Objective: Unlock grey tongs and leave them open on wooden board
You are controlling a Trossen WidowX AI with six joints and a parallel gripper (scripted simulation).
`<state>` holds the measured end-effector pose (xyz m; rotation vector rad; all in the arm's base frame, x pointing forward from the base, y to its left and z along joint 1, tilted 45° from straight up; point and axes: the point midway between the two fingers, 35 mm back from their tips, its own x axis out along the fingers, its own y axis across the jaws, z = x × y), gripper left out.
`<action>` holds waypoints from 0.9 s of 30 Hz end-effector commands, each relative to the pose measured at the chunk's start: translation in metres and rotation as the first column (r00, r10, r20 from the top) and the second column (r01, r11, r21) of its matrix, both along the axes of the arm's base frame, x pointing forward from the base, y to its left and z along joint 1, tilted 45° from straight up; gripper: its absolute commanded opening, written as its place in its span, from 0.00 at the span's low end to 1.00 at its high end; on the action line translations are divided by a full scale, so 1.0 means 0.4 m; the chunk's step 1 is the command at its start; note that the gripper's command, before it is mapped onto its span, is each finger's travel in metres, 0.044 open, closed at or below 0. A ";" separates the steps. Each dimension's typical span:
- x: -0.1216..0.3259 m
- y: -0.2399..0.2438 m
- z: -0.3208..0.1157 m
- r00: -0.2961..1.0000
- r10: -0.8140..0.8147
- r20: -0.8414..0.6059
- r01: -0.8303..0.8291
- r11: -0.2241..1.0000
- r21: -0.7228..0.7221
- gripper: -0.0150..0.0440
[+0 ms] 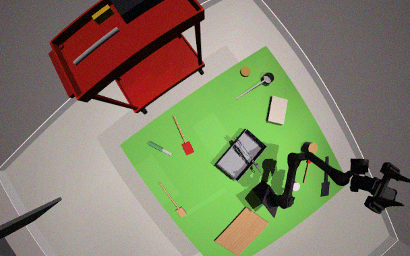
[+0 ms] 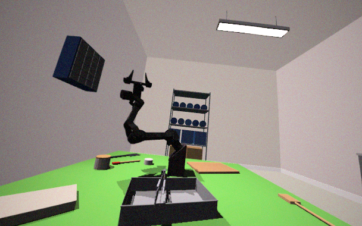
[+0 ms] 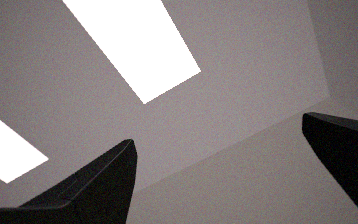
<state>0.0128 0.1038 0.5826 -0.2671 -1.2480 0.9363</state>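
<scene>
The grey tongs (image 1: pixel 239 149) (image 2: pixel 163 190) lie across the roasting tin (image 1: pixel 226 171) (image 2: pixel 141 214), with ends over both long walls. Their arms look close together; the lock is too small to make out. The tin is dark-walled with a pale grey inside. The wooden board (image 1: pixel 242 232) (image 2: pixel 214 168) lies flat on the other side of the arm's base from the tin. My gripper (image 1: pixel 408 193) (image 2: pixel 139 72) (image 3: pixel 216 135) is open and empty, raised high and far from the tongs. Its fingers point up and outward; the wrist view shows only ceiling, lights and wall.
A cream block (image 1: pixel 278 110) (image 2: pixel 40 199) and a wooden-topped pot (image 1: pixel 312 147) (image 2: pixel 102 163) stand near the tin. A white disc (image 1: pixel 296 186) (image 2: pixel 148 161) and a black spatula (image 1: pixel 325 189) lie under the arm. A red spatula (image 1: pixel 187 148), green-handled knife (image 1: pixel 155 146) and ladle (image 1: pixel 267 79) lie farther off.
</scene>
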 end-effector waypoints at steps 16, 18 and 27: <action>-0.126 0.263 -0.118 0.973 -0.200 0.116 0.224 0.940 -0.258 1.00; -0.124 0.292 -0.138 0.968 -0.219 0.119 0.244 0.929 -0.279 1.00; -0.033 0.466 -0.276 0.916 -0.379 0.129 0.393 0.786 -0.477 1.00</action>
